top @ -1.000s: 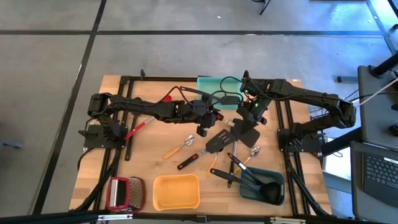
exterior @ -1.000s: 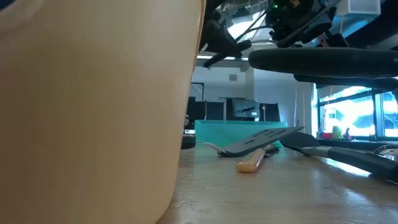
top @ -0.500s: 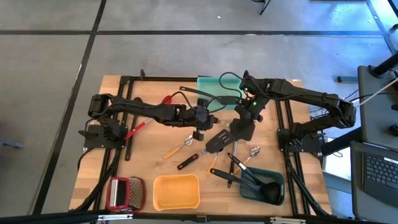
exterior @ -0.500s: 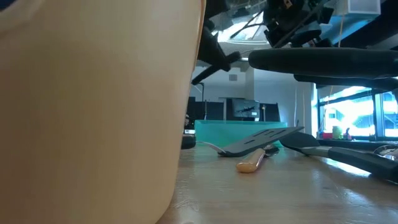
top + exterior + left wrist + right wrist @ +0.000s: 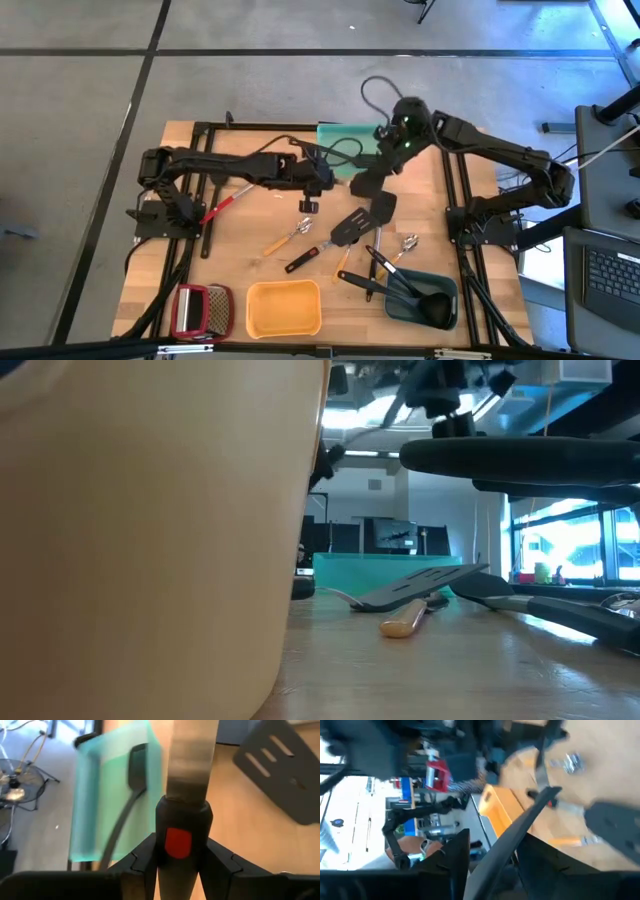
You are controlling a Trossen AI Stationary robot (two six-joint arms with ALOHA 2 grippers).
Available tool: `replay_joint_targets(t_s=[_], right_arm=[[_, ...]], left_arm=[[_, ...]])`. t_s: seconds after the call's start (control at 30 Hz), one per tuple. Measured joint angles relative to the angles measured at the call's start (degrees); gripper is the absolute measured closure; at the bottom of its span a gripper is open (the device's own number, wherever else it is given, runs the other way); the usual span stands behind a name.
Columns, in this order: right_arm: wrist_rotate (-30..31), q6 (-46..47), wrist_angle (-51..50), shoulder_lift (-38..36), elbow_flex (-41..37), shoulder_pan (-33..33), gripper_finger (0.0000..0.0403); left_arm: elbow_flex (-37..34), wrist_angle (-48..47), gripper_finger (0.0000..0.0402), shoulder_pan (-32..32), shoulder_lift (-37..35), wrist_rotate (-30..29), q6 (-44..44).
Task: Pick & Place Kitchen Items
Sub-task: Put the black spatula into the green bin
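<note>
1. Where the table's edge lies nearest, a yellow tray [image 5: 250,305] sits near a grey-blue tray [image 5: 447,289] that holds a black ladle [image 5: 432,311].
2. Mid-table lie a black slotted turner [image 5: 350,228] and an orange-handled spoon [image 5: 285,238].
3. Above them, the left gripper [image 5: 181,845] clamps its fingers on a black-handled, metal-necked utensil [image 5: 186,765].
4. Close by, the right gripper [image 5: 362,185] straddles that utensil's dark head [image 5: 530,820]; I cannot tell whether it pinches it.
5. Farthest, the teal tray [image 5: 335,135] holds a black utensil [image 5: 136,767].

high view looks straight down; low view sits at tabletop, close behind the yellow tray [image 5: 150,540]; both share the teal tray [image 5: 345,140].
</note>
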Motion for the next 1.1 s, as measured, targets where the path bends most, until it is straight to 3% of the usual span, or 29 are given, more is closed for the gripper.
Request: replay_joint_targets(t_s=[0.3,0.57,0.7,0.93,1.1], right_arm=[[3.1,-9.2,-6.3,0.0,10.7,-6.2,0.0223],[16.0,-19.1,-14.8,-0.1,18.3,-11.2,0.022],[21.1,-20.4,-17.4,-0.1,20.4,-11.5,0.022],[21.4,-20.8,-19.5,-0.2,21.1,-9.2,0.0219],[26.9,-21.3,-21.7,-2.3,21.1,-5.4,0.0219]], left_arm=[[6.9,-5.1,0.0297,5.0,0.0,1.4,1.5],[7.4,-7.7,0.0297,10.1,0.5,7.9,1.0],[7.5,-7.8,0.0297,12.2,1.6,7.9,0.9],[7.6,-7.9,0.0298,15.0,5.8,9.5,2.2],[16.9,-16.5,0.0298,14.8,13.4,6.3,4.0]])
